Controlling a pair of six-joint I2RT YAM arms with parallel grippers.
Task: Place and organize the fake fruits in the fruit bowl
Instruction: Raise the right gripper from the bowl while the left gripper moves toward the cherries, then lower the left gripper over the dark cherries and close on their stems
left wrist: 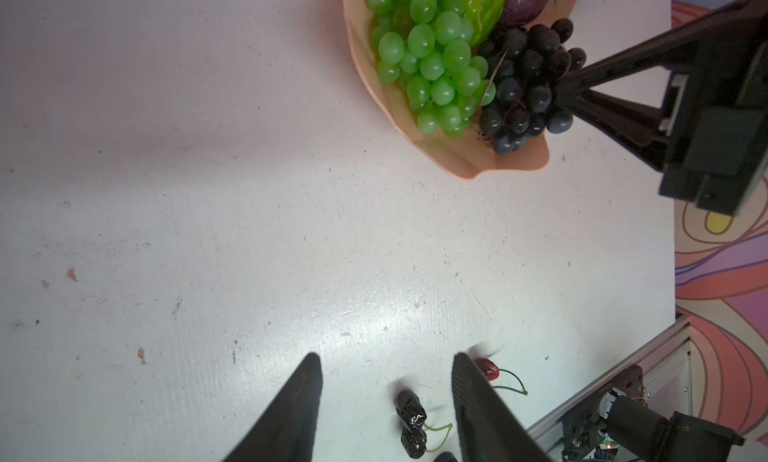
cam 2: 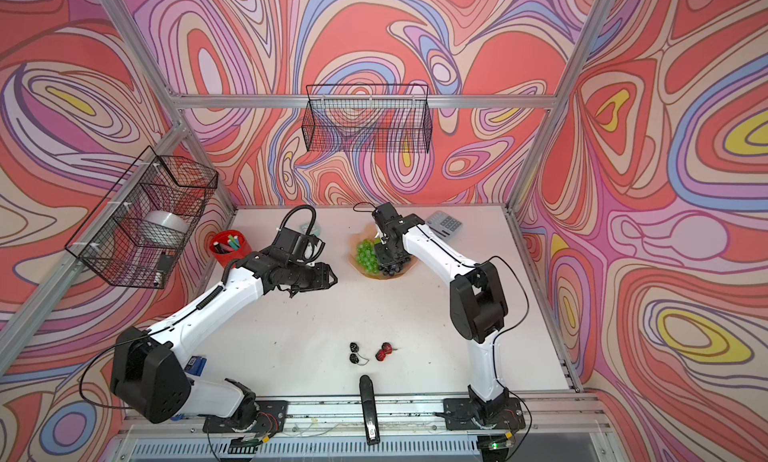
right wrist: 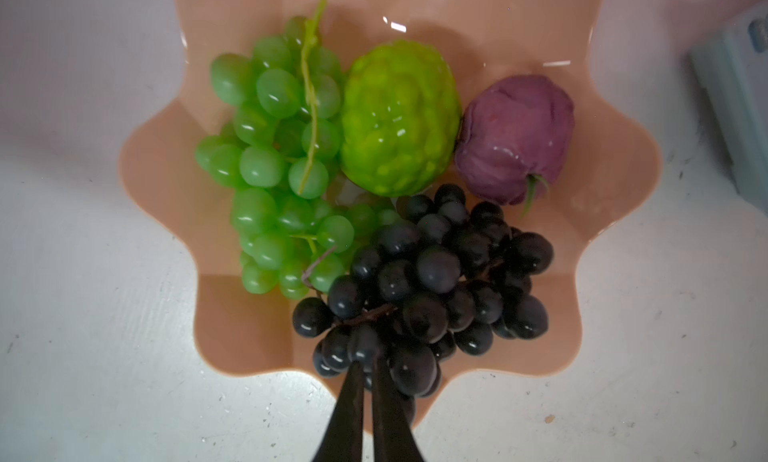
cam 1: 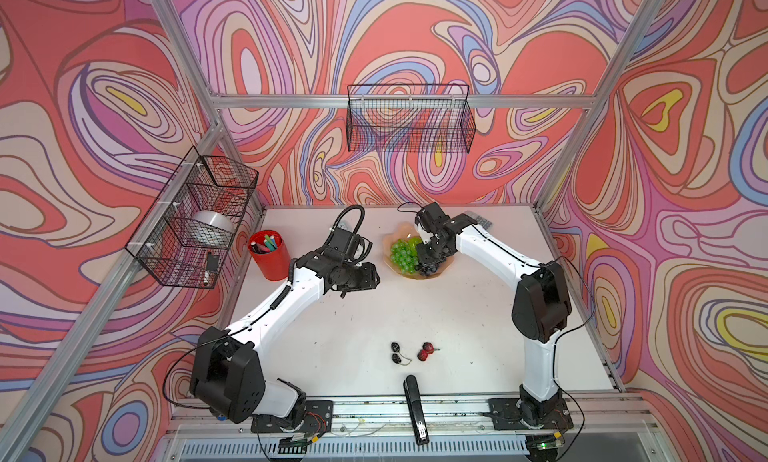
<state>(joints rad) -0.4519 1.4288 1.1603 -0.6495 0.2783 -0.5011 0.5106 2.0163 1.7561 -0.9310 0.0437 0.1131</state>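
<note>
With the right gripper (right wrist: 369,366), pinches the dark purple grape bunch (right wrist: 436,272) inside the fruit bowl (right wrist: 166,177) — holds the left gripper (left wrist: 385,358) half-parted, empty, above the surface (left wrist: 208,189).

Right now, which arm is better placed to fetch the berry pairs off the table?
Left, likely. The left tool is open and empty, facing the black berry pair and red berry pair; the right tool is closed on the dark grape bunch in the fruit bowl.
</note>
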